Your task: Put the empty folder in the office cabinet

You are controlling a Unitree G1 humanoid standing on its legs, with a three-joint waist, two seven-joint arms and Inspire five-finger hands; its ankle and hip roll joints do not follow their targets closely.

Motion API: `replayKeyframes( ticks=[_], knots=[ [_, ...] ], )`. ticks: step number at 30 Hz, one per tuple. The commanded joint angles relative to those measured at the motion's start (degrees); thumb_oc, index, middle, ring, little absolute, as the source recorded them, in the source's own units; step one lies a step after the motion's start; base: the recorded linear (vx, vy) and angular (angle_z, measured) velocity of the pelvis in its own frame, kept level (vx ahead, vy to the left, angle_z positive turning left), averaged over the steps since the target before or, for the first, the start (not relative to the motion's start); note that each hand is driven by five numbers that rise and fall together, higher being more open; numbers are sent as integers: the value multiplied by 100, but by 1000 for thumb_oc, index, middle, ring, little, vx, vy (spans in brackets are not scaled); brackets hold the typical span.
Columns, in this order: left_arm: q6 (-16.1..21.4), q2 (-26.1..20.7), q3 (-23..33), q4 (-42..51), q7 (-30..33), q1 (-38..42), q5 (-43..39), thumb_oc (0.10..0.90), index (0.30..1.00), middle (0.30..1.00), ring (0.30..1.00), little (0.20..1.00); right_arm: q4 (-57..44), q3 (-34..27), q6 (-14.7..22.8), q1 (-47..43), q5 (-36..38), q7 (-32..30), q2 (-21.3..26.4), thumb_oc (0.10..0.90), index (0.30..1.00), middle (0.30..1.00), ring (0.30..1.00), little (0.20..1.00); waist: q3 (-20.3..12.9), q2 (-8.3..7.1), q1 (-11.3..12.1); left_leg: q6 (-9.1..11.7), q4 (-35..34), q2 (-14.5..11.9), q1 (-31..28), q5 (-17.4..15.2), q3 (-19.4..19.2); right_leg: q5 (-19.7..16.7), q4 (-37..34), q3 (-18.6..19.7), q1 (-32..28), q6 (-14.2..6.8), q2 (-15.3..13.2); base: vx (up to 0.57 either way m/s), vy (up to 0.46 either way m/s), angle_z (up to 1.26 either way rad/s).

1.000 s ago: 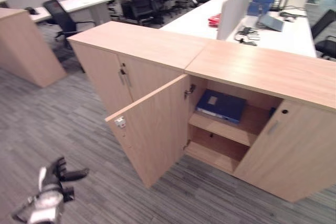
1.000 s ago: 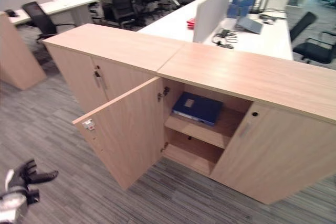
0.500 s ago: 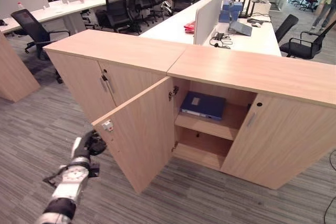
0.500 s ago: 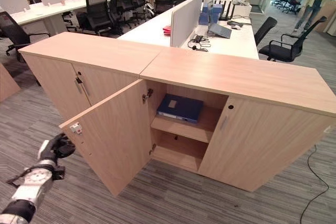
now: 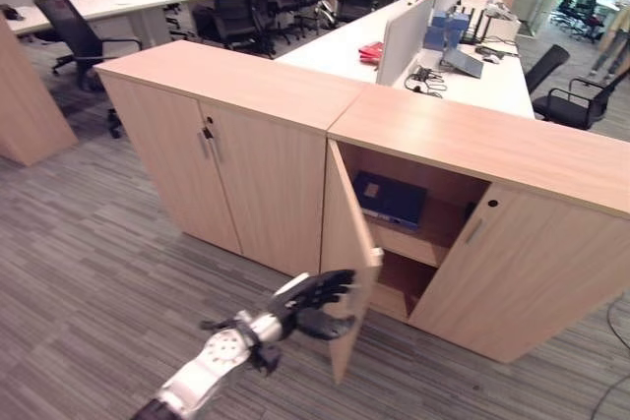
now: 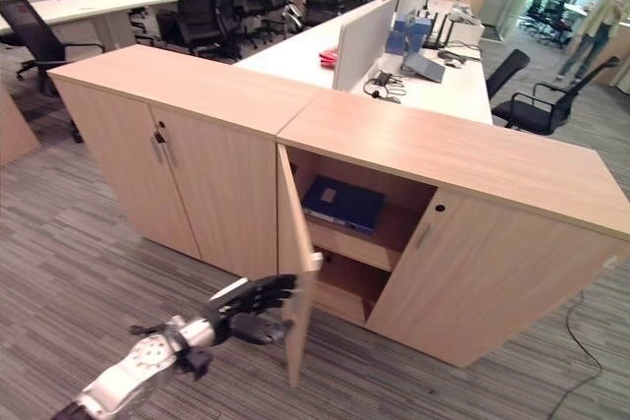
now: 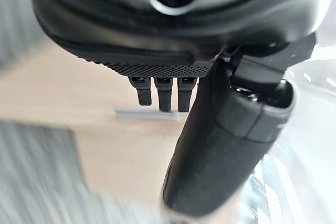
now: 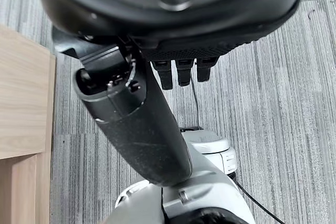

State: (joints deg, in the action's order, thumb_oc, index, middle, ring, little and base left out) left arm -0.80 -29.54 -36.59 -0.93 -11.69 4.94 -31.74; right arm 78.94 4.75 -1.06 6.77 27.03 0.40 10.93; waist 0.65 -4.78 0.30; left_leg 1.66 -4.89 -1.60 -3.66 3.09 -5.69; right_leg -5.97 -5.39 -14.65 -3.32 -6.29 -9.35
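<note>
Office cabinet (image 5: 472, 145), folder (image 5: 391, 198) shelved; left hand (image 5: 313, 299), fingers spread, pushing door (image 5: 346, 243): glancing contact may slip off.

we see a dark blue folder (image 5: 391, 199) in a light wood-grain cabinet (image 5: 472, 140), a grey striped carpet (image 5: 89, 243), and a black left hand (image 5: 317, 300).

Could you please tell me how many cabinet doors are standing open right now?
1: the open door of the right-hand cabinet, beside the left hand. The other three doors look shut.
</note>
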Motion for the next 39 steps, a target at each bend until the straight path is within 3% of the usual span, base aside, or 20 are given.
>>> replayKeyframes(
  ticks=[1,6,11,16,23,26,28,29,31,33,35,37,38,39],
  knots=[
    [757,805,70,636,-43,1625,-628,800,900,900,900,900,108,302,105,-540,-120,-54,-30,800,900,900,900,900,118,303,-134,72,-11,-106,-254,-736,397,497,39,-163,-292,-137,247,-38,-16,-5],
    [611,1038,-447,484,-140,1858,-835,800,900,900,900,900,63,458,120,-542,-236,-109,-2,800,900,900,900,900,167,290,-206,62,-11,-96,-216,-745,396,493,40,-159,-255,-144,253,-29,-15,-5],
    [560,916,-298,252,-180,1551,-804,800,900,900,900,900,111,433,108,-530,-309,-93,27,800,900,900,900,900,186,294,-204,70,-11,-119,-228,-743,364,502,39,-134,-240,-137,275,-5,-4,-1],
    [527,685,395,-298,-120,621,-579,800,900,900,900,900,133,306,74,-498,-347,-42,82,800,900,900,900,900,193,298,-153,90,-11,-165,-257,-724,346,531,39,-92,-236,-100,319,-1,-17,-2],
    [399,594,1785,-1125,105,-892,-184,800,900,900,900,900,111,68,61,-518,-238,43,167,800,900,900,900,900,186,287,-14,168,-11,-347,-279,-630,311,622,39,3,-232,9,481,3,-82,-10],
    [462,878,2392,-2269,509,-1063,693,800,900,900,900,900,114,-2,59,-552,-193,53,213,800,900,900,900,900,193,232,48,259,-11,-517,-273,-525,321,723,39,42,-243,119,641,4,-136,-1],
    [480,942,2451,-2619,608,-973,941,800,900,900,900,900,99,-6,63,-554,-196,58,247,800,900,900,900,900,202,217,42,288,-11,-559,-264,-498,335,750,39,47,-244,149,686,3,-155,1],
    [547,981,2502,-3248,812,-849,1510,800,900,900,900,900,52,6,95,-568,-211,19,302,800,900,900,900,900,215,176,15,342,-11,-661,-254,-438,359,799,53,76,-237,211,768,2,-162,3],
    [613,1004,2534,-3551,963,-801,1756,800,900,900,900,900,54,4,108,-565,-207,15,316,800,900,900,900,900,215,157,12,364,-11,-703,-256,-424,367,830,73,86,-244,242,805,12,-145,4],
    [555,1199,2640,-4477,1132,-672,1792,800,900,900,900,900,64,50,118,-569,-213,13,354,800,900,900,900,900,247,107,1,395,136,-796,-231,-418,338,937,233,138,-214,331,877,-3,-160,5],
    [575,1283,2673,-5238,1184,-514,1794,800,900,900,900,900,47,128,140,-586,-294,7,410,800,900,900,900,900,336,67,-44,391,662,-831,-30,-503,308,1037,438,184,-149,421,886,-57,-130,1],
    [536,1376,2710,-6025,1102,-330,1679,800,900,900,900,900,59,159,144,-667,-363,-3,544,800,900,900,900,900,488,23,-72,365,1440,-766,349,-542,240,1119,654,190,-69,499,832,-98,-98,-9],
    [558,1437,2913,-6609,1073,-260,1456,800,900,900,900,900,116,167,112,-708,-452,26,639,800,900,900,900,900,601,21,5,195,1748,-353,676,-588,481,1178,797,230,12,540,809,-82,-46,-22],
    [560,1436,2914,-6612,1072,-257,1455,800,900,900,900,900,116,167,112,-710,-453,26,638,800,900,900,900,900,584,16,-8,192,1744,-345,701,-574,491,1174,798,219,34,538,802,-66,-27,-26]
  ],
)
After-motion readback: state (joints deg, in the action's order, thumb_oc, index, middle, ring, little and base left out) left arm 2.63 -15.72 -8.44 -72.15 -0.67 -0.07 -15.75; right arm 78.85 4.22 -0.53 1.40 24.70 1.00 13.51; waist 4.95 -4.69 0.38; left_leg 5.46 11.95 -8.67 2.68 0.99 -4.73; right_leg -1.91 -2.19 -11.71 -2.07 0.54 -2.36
